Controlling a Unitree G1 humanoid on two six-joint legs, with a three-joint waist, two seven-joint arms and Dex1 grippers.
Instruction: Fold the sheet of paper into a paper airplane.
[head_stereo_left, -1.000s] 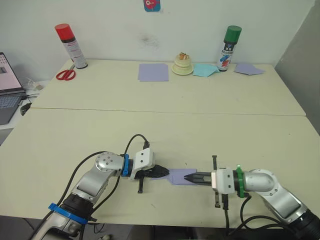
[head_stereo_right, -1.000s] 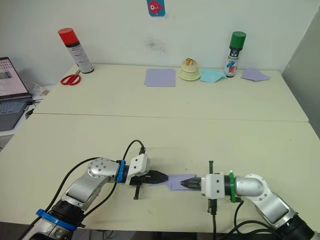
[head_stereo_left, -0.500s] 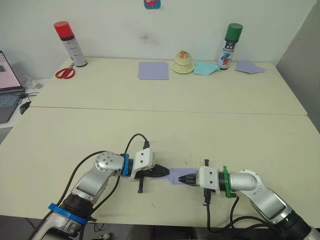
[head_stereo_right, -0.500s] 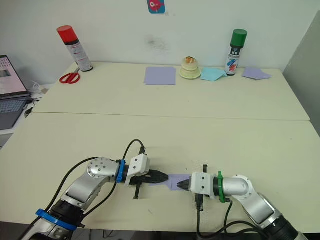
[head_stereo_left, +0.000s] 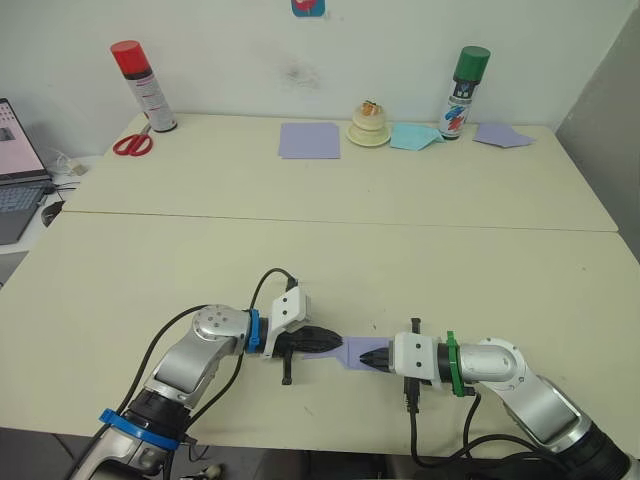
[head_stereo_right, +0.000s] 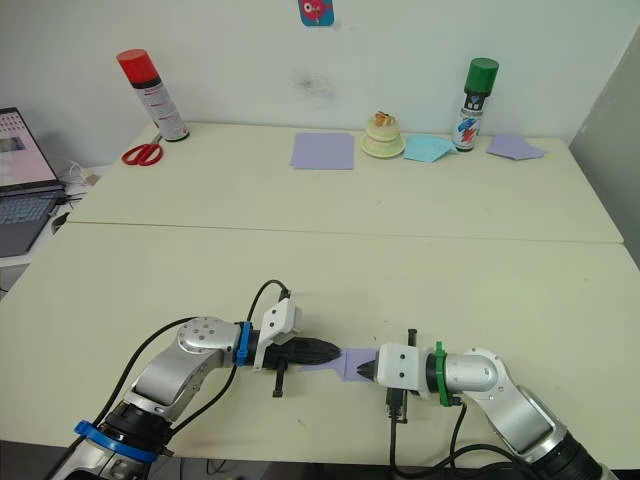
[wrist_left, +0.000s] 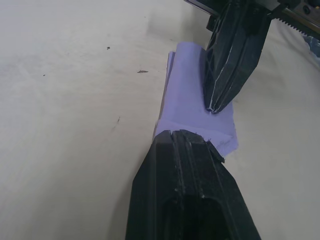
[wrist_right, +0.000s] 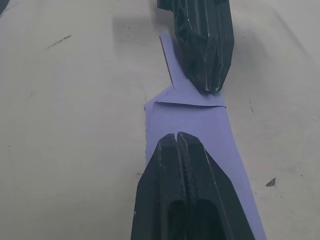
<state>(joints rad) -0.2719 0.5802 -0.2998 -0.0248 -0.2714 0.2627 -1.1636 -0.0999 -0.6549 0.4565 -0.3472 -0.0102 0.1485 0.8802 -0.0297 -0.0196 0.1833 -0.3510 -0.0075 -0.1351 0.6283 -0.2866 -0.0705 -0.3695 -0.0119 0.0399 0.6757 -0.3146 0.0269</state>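
Matt paper on a smooth table

Thin creased sheet of paper (wrist_right: 200, 125); ridged black plastic fingers (wrist_left: 190, 185); speckled matt table (wrist_left: 75, 100).

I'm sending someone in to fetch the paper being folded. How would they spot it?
On the cream table's near edge, find the two black claws pointing at each other. The small folded lavender paper lies flat between their tips, unlike the lavender square sheet near the far wall.

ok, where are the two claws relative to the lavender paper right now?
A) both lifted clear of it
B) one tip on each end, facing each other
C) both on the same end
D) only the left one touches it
B: left claw and right claw meet the paper tip to tip from opposite ends on the table.
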